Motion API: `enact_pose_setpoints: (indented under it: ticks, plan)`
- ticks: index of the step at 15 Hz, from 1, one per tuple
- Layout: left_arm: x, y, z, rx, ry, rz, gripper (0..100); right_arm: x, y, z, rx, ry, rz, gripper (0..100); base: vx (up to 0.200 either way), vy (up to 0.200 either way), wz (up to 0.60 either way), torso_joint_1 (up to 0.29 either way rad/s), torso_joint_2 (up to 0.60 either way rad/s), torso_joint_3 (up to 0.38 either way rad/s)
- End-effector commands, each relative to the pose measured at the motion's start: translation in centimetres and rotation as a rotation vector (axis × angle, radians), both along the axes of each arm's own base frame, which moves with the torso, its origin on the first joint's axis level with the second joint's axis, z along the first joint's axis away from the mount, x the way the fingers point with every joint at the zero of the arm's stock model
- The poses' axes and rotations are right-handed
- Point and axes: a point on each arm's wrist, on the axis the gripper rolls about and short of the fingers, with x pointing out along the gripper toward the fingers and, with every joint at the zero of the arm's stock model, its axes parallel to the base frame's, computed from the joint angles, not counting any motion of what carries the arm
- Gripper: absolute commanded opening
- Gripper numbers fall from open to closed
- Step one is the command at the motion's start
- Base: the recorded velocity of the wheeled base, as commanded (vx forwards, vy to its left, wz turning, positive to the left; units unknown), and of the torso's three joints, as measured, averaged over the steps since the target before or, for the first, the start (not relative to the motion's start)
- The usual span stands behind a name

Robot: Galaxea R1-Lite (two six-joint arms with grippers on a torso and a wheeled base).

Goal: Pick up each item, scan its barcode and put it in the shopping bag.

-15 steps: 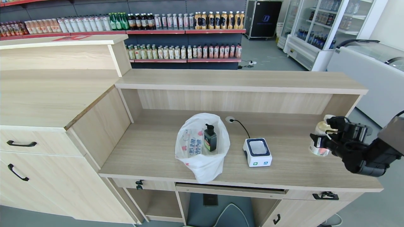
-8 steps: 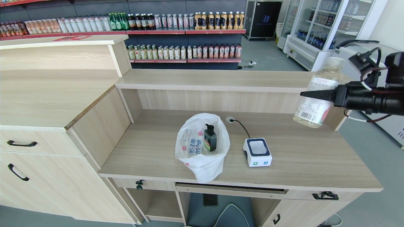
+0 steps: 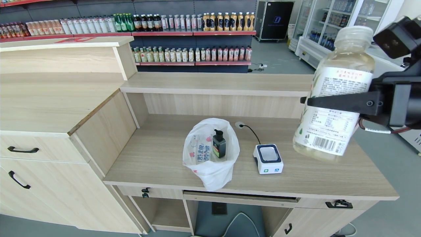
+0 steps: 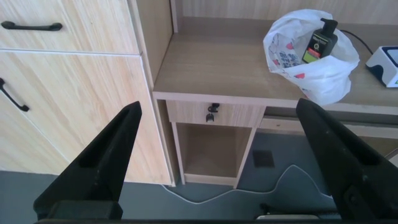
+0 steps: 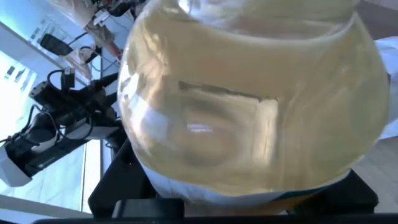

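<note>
Bottle [image 3: 342, 82] clamped in right fingers [image 3: 342, 102], held high, tilted | left fingers [image 4: 106, 162] spread, high before counter [image 4: 211, 68]

Right gripper [image 3: 307, 100]: a long, flat black finger is carrying two small screws.
Camera block [image 3: 393, 41]: a black box is sitting above the wrist.
Cable [image 3: 378, 131]: white and red, it is looping underneath.
Left gripper [image 4: 217, 106]: two matte black fingers are tapering to points.

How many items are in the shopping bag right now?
2: a dark pump bottle standing upright in the shopping bag, and a white pouch beside it. Others may be hidden lower down.
</note>
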Motion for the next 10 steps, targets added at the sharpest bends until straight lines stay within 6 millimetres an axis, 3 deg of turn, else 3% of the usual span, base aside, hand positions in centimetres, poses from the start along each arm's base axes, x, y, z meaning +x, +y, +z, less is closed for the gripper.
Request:
enact_pose_setpoints:
  ticks: [1, 7, 10]
  plan:
    - [0.0, 0.0, 0.0, 0.0, -0.001, 0.0, 100, -4.2, -0.4, -0.2, 0.01, -0.027, 0.047, 0, 0.0, 0.0, 0.0, 0.0, 0.0, 0.0]
    - [0.0, 0.0, 0.0, 0.0, -0.001, 0.0, 100, -8.3, -0.3, 0.9, 0.094, 0.121, 0.121, 0, 0.0, 0.0, 0.0, 0.0, 0.0, 0.0]
    - [0.0, 0.0, 0.0, 0.0, -0.001, 0.002, 100, -8.5, -0.2, 0.5, 0.085, 0.144, 0.129, 0, 0.0, 0.0, 0.0, 0.0, 0.0, 0.0]
